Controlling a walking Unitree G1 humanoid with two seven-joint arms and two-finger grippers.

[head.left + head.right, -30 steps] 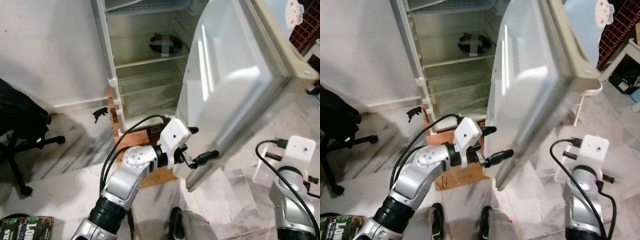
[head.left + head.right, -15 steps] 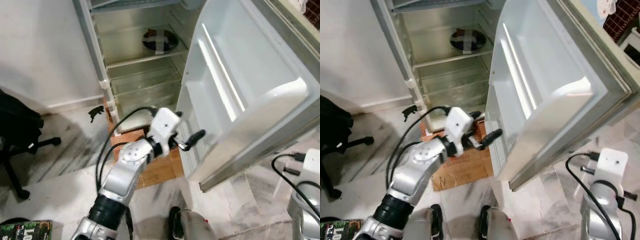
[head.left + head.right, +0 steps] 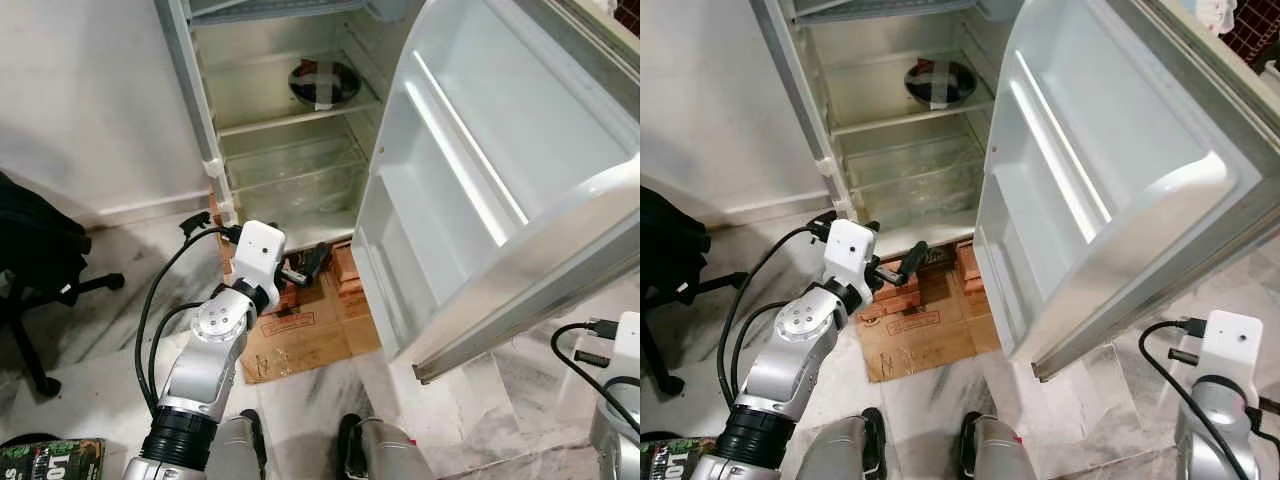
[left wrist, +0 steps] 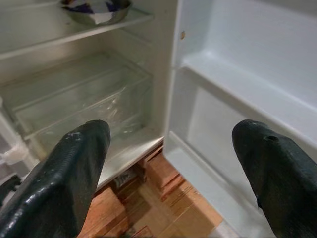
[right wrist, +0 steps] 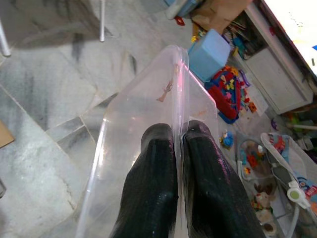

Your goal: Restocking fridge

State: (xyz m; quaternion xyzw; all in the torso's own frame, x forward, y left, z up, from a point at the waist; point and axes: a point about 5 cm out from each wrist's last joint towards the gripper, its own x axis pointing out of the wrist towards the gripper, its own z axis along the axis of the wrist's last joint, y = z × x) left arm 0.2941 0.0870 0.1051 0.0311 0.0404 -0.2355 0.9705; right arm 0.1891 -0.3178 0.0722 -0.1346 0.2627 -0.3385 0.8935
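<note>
The white fridge (image 3: 205, 150) stands open, its door (image 3: 480, 170) swung wide to the right with bare door shelves (image 4: 247, 84). A dark bowl (image 3: 323, 83) with crossed tape sits on a middle shelf, above a clear crisper drawer (image 3: 290, 180). My left gripper (image 3: 305, 268) is open and holds nothing, low in front of the fridge's base, its black fingers (image 4: 64, 178) spread towards the crisper and the door's hinge side. My right gripper (image 5: 178, 144) is shut on the rim of a clear plastic container (image 5: 148, 114), and its arm (image 3: 625, 400) hangs at the lower right.
Bricks (image 3: 965, 270) and flattened cardboard (image 3: 300, 335) lie under the fridge's front. A black office chair (image 3: 40, 260) stands at the left, a green packet (image 3: 50, 462) lies on the marble floor beside my legs. Toys (image 5: 233, 84) litter the floor to the right.
The fridge door has swung further open to the right. My left gripper has come off the door's lower edge and drawn back left, towards the fridge's base.
</note>
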